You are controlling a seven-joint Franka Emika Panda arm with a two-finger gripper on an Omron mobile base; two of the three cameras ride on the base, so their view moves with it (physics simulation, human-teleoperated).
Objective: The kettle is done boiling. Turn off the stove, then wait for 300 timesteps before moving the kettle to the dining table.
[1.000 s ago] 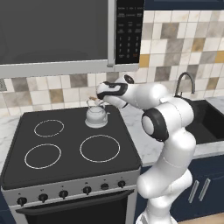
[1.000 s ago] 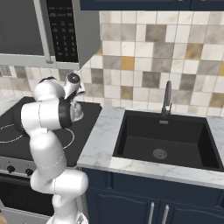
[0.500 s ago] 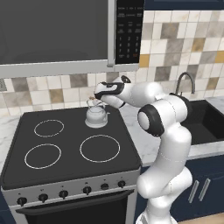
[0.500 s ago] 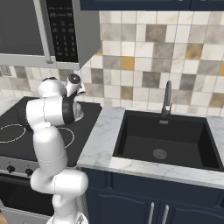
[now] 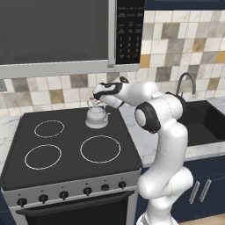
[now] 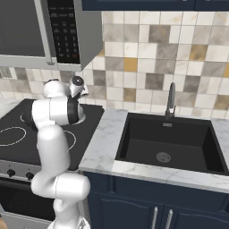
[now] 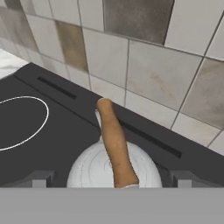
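— Tiled wall behind the stove (image 5: 70,149): what changed?
— The pincer (image 5: 97,97) has crept in above the kettle (image 5: 96,116), fingers spread, holding nothing. Pickup looks close.
— And the hand view?
— It shows the brown handle (image 7: 114,144) directly below, between the fingertips (image 7: 39,178); the base views don't.

kettle (image 7: 109,168) lower body cut off in hand view, stove (image 6: 18,143) partly hidden behind arm
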